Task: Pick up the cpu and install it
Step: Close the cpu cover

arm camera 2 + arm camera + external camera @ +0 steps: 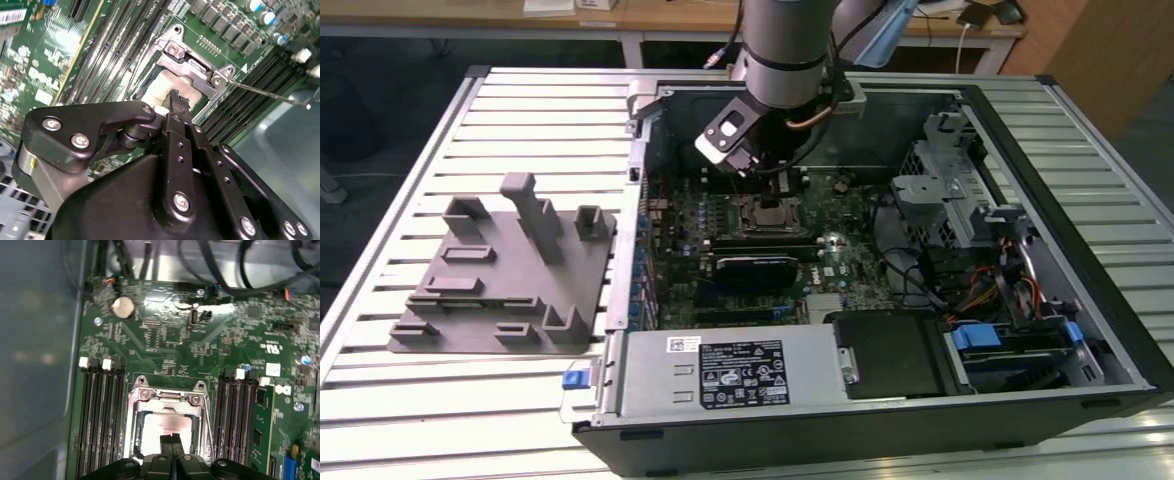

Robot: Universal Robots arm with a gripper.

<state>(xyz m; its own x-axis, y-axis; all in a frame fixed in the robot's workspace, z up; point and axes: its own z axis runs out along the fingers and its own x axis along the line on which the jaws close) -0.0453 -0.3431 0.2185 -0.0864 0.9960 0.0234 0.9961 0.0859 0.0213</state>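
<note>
The cpu (pixel 155 427) is a flat silvery-white square lying inside the metal-framed socket (pixel 165 396) on the green motherboard (pixel 165 340). In the second wrist view the cpu (pixel 167 87) shows just past my fingertips. My gripper (pixel 172 440) hangs directly over it, its two black fingers pressed together with nothing between them, the tips at or just above the chip's top. In the exterior view the gripper (pixel 778 195) reaches down into the open computer case over the socket (pixel 767 215). A thin metal lever (pixel 272 93) sticks out from the socket's side.
Memory slots (pixel 100 415) flank the socket on both sides. Cables (pixel 210 275) run along the case wall beyond the board. A grey plastic fixture block (pixel 507 270) stands on the slatted table at the exterior view's left. Drive cages (pixel 961 190) and a power supply (pixel 720 370) crowd the case.
</note>
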